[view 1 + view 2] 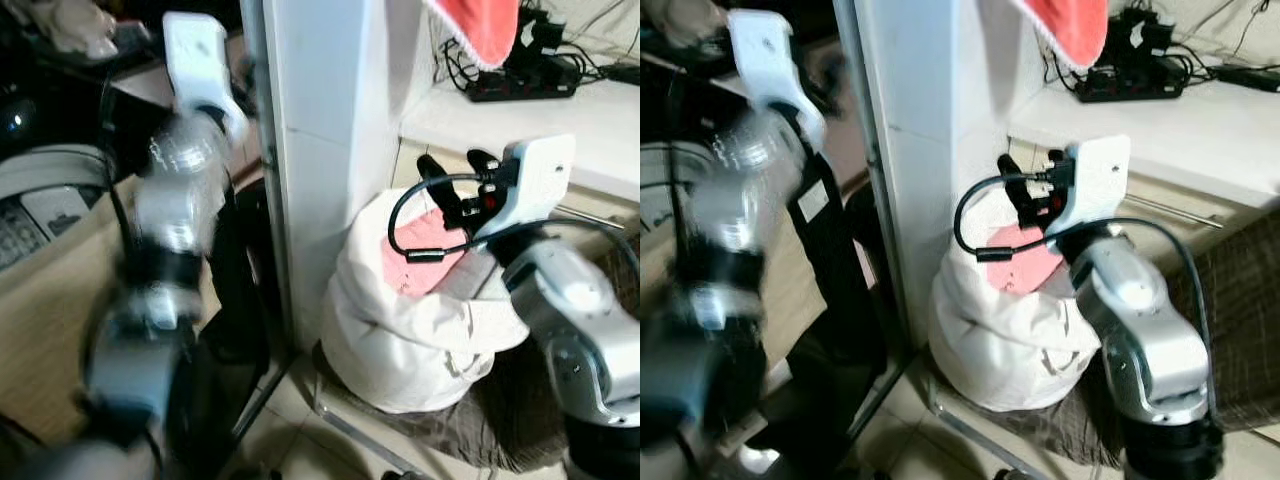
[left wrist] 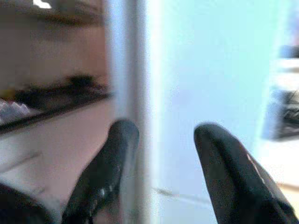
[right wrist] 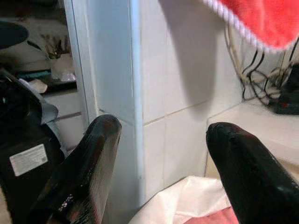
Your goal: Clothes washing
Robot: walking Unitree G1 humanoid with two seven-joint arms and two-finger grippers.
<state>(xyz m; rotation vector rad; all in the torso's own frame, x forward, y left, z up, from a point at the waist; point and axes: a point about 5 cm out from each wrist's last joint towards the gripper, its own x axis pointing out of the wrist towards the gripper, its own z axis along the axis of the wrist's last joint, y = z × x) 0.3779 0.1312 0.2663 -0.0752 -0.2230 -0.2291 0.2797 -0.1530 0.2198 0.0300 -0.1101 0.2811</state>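
White cloth laundry bag (image 1: 400, 330) holding pink fabric (image 1: 420, 262)
Right gripper (image 3: 161, 163) is hovering above it, fingers spread; left gripper (image 2: 161, 172) is also spread, facing the white tiled pillar (image 1: 330, 120)

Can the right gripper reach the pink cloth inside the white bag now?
Probably yes: the right gripper hovers open just above the white bag, whose mouth is open, and nothing covers the pink cloth.

A white tiled pillar (image 1: 330, 150) stands between the two arms but leaves the space in front of it open from one side to the other. The right gripper (image 3: 161, 154), fingers spread, hangs over the white laundry bag (image 1: 400, 330), whose open mouth is free from above. A red cloth (image 1: 480, 30) overhangs that space. The table (image 1: 560, 120) edge closes the far side. The left gripper (image 2: 161, 163), fingers apart, faces the pillar's corner close ahead.
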